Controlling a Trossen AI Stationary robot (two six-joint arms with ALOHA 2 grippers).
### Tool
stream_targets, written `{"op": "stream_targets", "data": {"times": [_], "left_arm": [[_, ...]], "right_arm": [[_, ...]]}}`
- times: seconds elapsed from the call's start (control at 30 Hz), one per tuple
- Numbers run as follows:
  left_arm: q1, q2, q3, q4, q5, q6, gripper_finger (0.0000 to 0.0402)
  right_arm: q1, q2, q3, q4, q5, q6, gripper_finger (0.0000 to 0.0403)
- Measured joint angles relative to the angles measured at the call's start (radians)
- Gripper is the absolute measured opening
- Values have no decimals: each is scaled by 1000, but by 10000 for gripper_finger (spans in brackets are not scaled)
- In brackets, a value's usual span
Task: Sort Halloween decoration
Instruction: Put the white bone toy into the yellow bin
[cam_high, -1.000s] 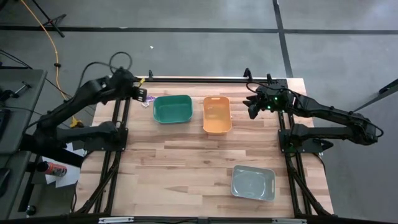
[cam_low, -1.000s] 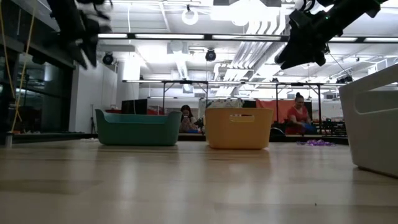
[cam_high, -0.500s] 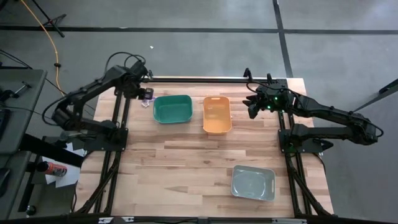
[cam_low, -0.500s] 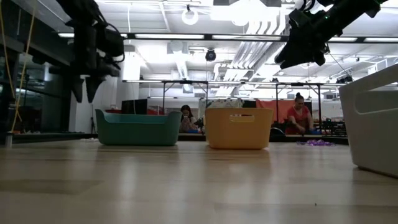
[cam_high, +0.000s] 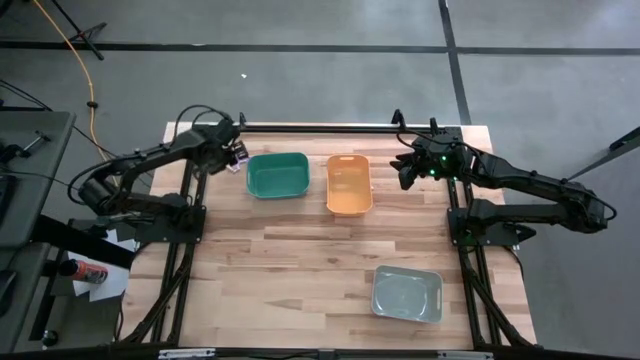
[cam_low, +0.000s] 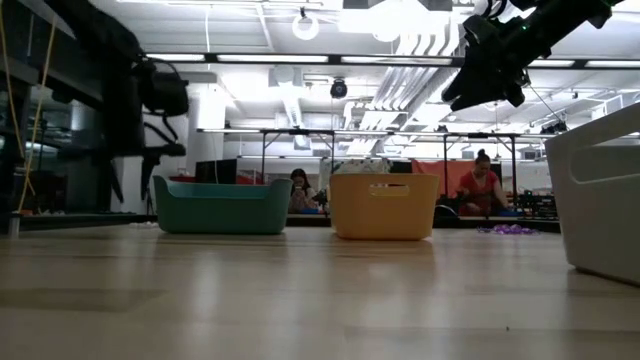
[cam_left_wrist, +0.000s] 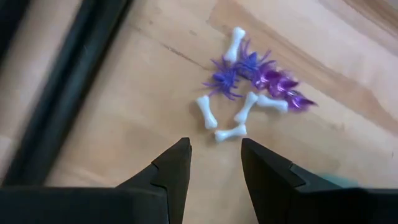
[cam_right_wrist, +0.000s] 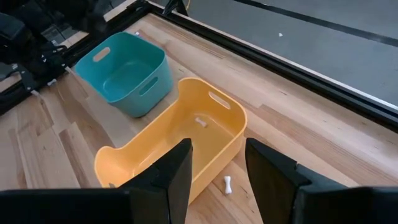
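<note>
At the far left corner of the table (cam_high: 300, 260), the left gripper (cam_left_wrist: 214, 163) hangs over a small heap of Halloween decoration (cam_left_wrist: 249, 90): several white bone-shaped trinkets (cam_left_wrist: 206, 112) and a few purple spider-like pieces (cam_left_wrist: 225, 79) lying loose on the wood, just left of the green bin (cam_high: 277, 175). Its two dark fingers (cam_left_wrist: 173, 168) stand parted with bare wood between them and nothing held; one small bone (cam_left_wrist: 229, 131) lies just ahead of the gap. To the right of the green bin sits the orange bin (cam_high: 349, 184), with a white bone (cam_right_wrist: 201, 121) resting on its floor and another white bone (cam_right_wrist: 227, 185) on the table just outside its wall. The right gripper (cam_right_wrist: 216, 163) is raised above the table at the far right, beside the orange bin, its fingers (cam_right_wrist: 177, 168) also apart and empty. A grey bin (cam_high: 407, 294) stands well apart from the others, on the near right part of the table. In the low view, people sit at tables in the room beyond.
</note>
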Motion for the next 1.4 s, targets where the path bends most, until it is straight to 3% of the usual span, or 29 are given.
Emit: {"op": "stream_targets", "data": {"times": [0.3, 0.93, 1.03, 1.3, 1.4], "left_arm": [[20, 31, -74, 158, -25, -124, 131], [51, 192, -67, 154, -4, -89, 128], [53, 193, -68, 149, -2, -47, 111], [53, 194, -70, 140, -4, 42, 17], [53, 191, -70, 139, -5, 69, 6]], "right_arm": [[0, 0, 0, 0, 0, 0, 144], [0, 0, 0, 1, 25, 1, 144], [0, 0, 0, 0, 31, 1, 144], [0, 0, 0, 1, 32, 28, 144], [0, 0, 0, 0, 32, 44, 144]]}}
